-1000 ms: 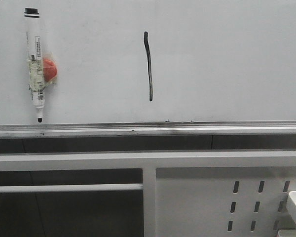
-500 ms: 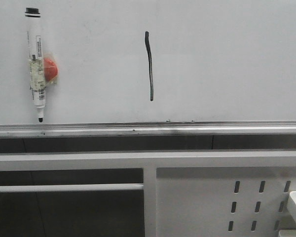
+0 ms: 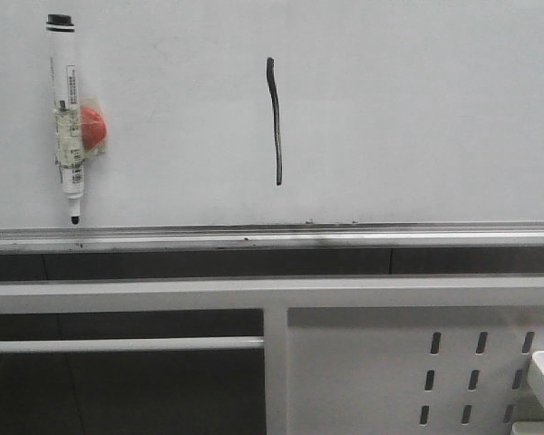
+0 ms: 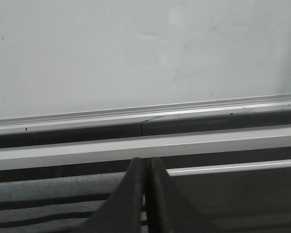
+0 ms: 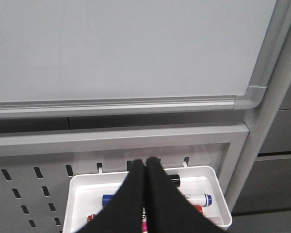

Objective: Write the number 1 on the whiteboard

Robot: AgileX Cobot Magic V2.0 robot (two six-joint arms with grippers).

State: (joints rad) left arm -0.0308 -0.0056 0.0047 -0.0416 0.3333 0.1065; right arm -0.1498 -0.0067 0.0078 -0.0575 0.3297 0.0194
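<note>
Stroke drawn, both grippers pressed together.
Front: the 1 [image 3: 275, 120] sits mid-whiteboard [image 3: 417, 109], a marker [image 3: 68, 118] hanging at its left. Left gripper [image 4: 145, 165]: fingers together, empty. Right gripper [image 5: 145, 167]: fingers together over a tray [image 5: 218, 201].

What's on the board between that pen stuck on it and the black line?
A red round thing taped beside the pen: in the front view, the whiteboard is otherwise bare between the marker pen and the number 1.

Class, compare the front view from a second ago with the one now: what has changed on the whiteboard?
Nothing visibly changed. The number 1 stands finished on the whiteboard, the marker pen hangs uncapped at its left side, and no end effector appears in the front view.
</note>
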